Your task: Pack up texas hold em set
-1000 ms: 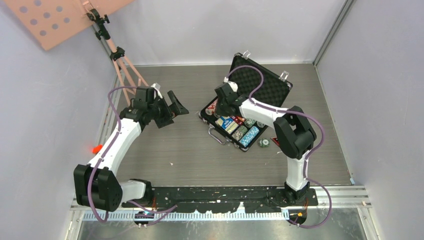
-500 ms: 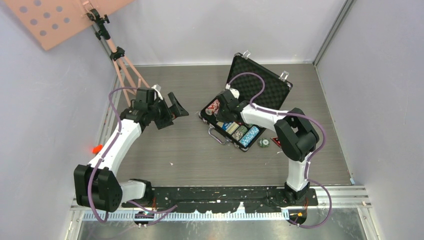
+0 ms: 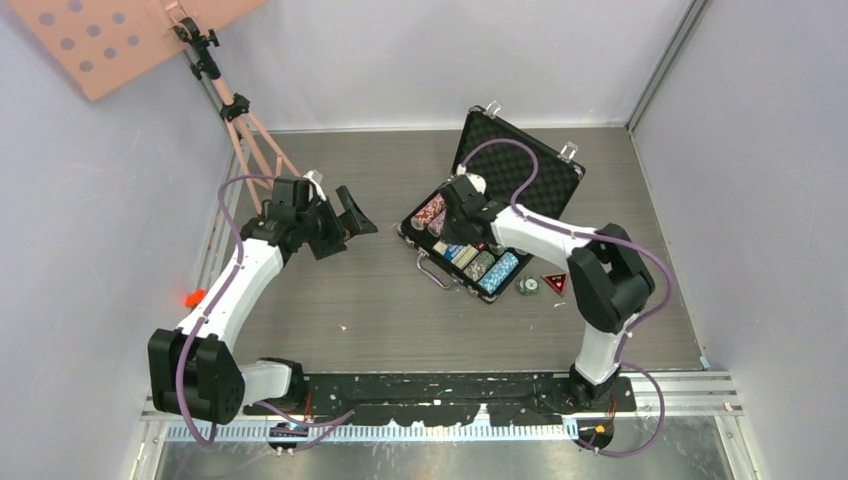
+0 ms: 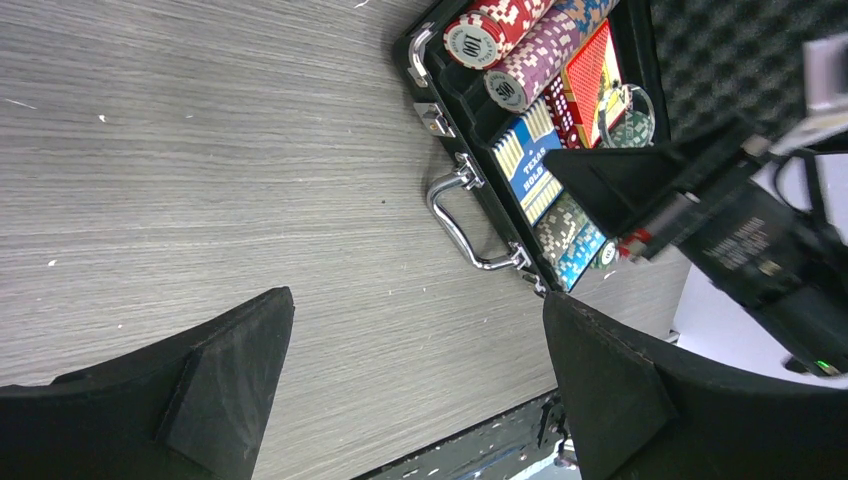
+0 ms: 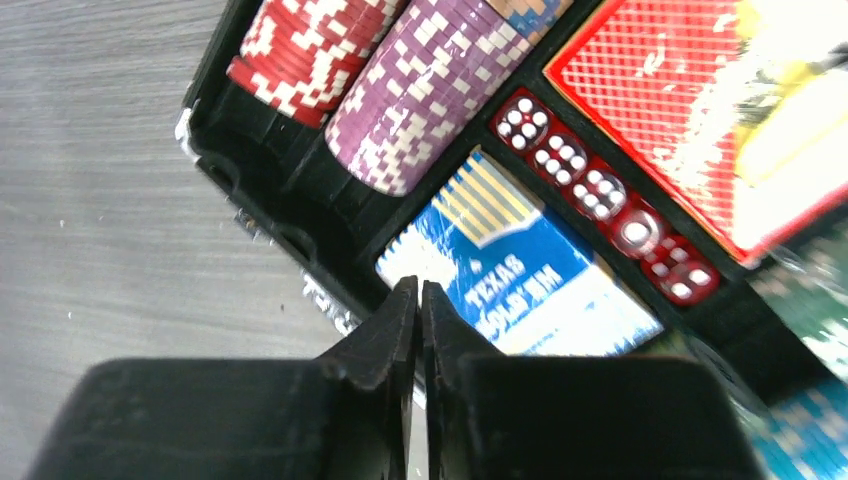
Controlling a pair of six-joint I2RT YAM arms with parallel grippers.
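The briefcase (image 3: 545, 185) is laid open with its foam-lined lid propped up at the back, and most of the set is already seated inside it: red chips (image 5: 300, 50) and purple chips (image 5: 420, 90) are rowed at one end, and the dice (image 5: 600, 195) are lined up in a slot between the blue card deck (image 5: 520, 290) and the red card deck (image 5: 680, 110). A few loose chips (image 3: 527, 287) and a red triangular piece (image 3: 554, 282) are left outside, just beside the briefcase's front corner. The right gripper (image 5: 419, 290) is held over the blue deck inside the briefcase, its fingers pressed together with nothing between them. The left gripper (image 4: 416, 298) is held well apart from the briefcase, facing its handle side, spread fully wide and empty. If the closed fingers are swept carelessly, the blue deck could be tipped from its slot or the chip rows scattered. If the lid is shut early, the loose pieces would be missed, and the right arm's cable (image 3: 497, 147), looped in front of the lid, could be snagged.
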